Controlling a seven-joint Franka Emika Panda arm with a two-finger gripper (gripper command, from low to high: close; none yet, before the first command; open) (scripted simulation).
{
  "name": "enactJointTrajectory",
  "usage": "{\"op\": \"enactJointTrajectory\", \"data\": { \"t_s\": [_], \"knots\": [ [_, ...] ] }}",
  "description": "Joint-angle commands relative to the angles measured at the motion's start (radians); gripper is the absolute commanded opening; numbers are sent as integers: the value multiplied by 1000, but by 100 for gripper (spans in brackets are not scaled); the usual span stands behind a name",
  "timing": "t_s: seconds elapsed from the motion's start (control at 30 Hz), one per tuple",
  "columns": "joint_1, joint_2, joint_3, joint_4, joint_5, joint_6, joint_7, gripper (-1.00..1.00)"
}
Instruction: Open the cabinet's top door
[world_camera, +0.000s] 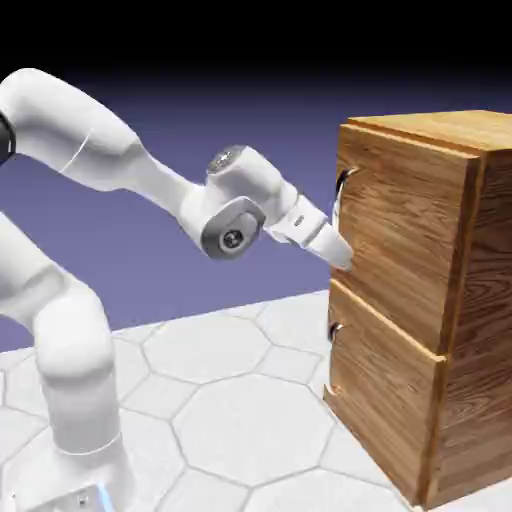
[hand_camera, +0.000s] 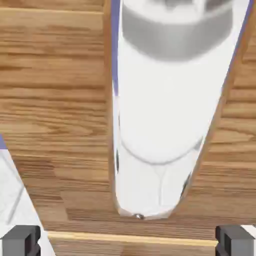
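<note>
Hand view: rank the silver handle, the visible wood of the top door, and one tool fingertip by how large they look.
1. top door wood, largest.
2. handle.
3. fingertip, smallest.

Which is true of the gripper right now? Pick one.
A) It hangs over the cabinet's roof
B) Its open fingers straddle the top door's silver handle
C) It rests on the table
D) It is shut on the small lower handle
B: in the hand view the silver handle fills the space between the two spread fingertips, and the gripper is at the top door.
</note>
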Motion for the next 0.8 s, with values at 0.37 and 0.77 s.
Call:
{"op": "enactJointTrajectory", "data": {
  "t_s": [0.37, 0.77],
  "knots": [
    [435, 414, -414, -8, 517, -110, -287, 0],
    [870, 829, -828, -17, 1034, -219, -574, 0]
  ]
}}
